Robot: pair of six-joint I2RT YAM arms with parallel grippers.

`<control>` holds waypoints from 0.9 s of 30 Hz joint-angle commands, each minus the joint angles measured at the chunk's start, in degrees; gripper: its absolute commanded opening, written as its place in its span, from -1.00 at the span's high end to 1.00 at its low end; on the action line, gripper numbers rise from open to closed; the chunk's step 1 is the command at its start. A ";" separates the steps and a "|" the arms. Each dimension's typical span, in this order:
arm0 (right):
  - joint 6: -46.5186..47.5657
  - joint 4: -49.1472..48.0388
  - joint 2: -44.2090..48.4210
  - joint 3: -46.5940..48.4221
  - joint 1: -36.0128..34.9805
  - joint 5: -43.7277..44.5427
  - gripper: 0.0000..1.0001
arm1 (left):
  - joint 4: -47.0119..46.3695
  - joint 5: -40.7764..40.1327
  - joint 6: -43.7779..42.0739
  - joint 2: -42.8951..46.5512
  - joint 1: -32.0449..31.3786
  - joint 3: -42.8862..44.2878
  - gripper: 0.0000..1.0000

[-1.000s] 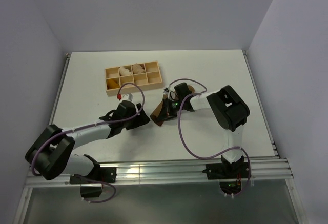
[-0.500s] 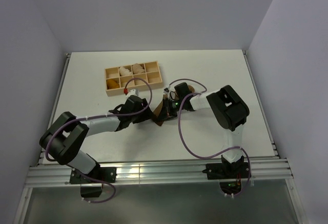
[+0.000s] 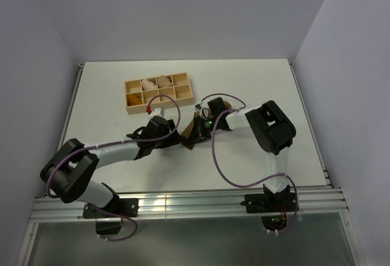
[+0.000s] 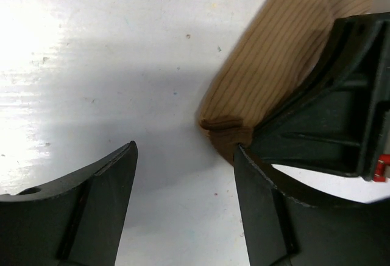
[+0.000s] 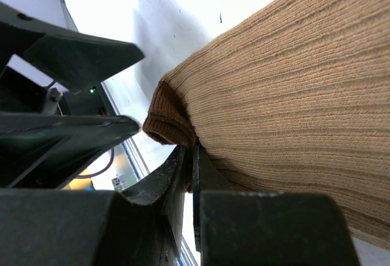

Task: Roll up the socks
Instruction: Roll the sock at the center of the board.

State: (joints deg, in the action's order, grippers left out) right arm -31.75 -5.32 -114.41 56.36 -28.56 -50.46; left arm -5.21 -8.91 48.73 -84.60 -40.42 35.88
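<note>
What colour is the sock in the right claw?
The sock is tan-brown ribbed knit, darker brown edge; best in right wrist view.

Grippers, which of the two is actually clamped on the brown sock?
The right gripper: its jaws are shut on the brown sock's darker edge. The left gripper stands open beside the sock, gripping nothing.

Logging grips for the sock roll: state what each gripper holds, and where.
Right gripper is shut on the tan-brown sock, pinching its darker brown end. Left gripper is open beside it, holding nothing.
</note>
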 commanded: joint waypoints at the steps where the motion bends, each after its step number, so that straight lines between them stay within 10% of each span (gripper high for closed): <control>1: 2.39 1.98 -1.52 1.56 0.87 3.26 0.98 | -0.50 -0.50 -3.38 3.13 -0.36 -0.02 -0.40; 27: 3.62 4.27 -2.22 2.97 0.87 3.87 0.98 | -1.82 0.30 -3.82 -7.68 -0.36 4.99 -0.22</control>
State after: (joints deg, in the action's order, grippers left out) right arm -30.35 -2.76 -114.80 57.91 -28.47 -50.41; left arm -7.68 -7.33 45.08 -90.37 -40.49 39.44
